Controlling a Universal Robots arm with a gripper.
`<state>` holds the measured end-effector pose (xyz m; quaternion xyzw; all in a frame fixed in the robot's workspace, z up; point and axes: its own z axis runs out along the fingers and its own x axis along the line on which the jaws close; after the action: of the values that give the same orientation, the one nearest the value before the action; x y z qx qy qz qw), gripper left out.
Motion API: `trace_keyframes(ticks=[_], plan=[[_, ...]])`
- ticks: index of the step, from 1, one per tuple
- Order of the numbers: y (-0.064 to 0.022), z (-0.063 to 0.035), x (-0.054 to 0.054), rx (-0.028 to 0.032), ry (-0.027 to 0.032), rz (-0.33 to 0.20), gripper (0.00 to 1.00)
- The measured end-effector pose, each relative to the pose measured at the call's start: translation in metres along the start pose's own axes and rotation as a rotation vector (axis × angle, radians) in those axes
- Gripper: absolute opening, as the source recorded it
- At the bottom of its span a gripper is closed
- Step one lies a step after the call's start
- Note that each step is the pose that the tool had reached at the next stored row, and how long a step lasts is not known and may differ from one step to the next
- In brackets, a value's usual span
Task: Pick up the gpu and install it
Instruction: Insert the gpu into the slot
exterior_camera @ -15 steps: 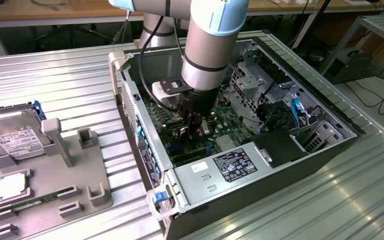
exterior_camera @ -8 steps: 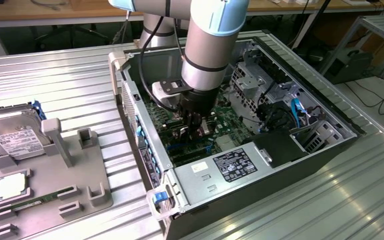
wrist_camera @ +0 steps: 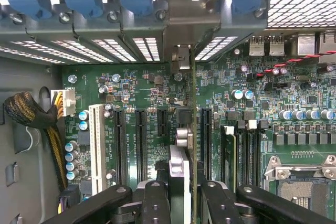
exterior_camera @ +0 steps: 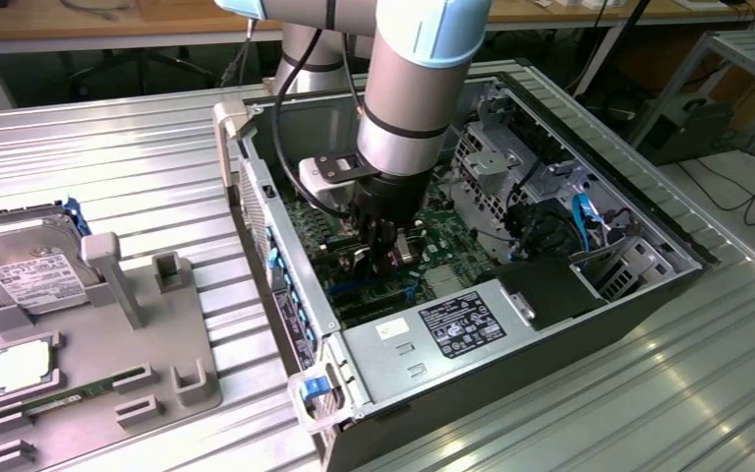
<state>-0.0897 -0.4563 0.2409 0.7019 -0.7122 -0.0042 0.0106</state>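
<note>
You see the gripper clamped on the gpu. The card stands on edge between the 2 fingers, inside the open computer case, at the slots of the green motherboard. Its bracket meets the rear wall.

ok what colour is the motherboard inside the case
The motherboard is green, clearest in the wrist view.
</note>
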Motion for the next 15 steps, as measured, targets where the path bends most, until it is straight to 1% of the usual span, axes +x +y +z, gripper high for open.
trace_keyframes(ticks=[15], plan=[[0.0, 0.0009, -0.0026, -0.0005, 0.0003, 0.0, 0.28]])
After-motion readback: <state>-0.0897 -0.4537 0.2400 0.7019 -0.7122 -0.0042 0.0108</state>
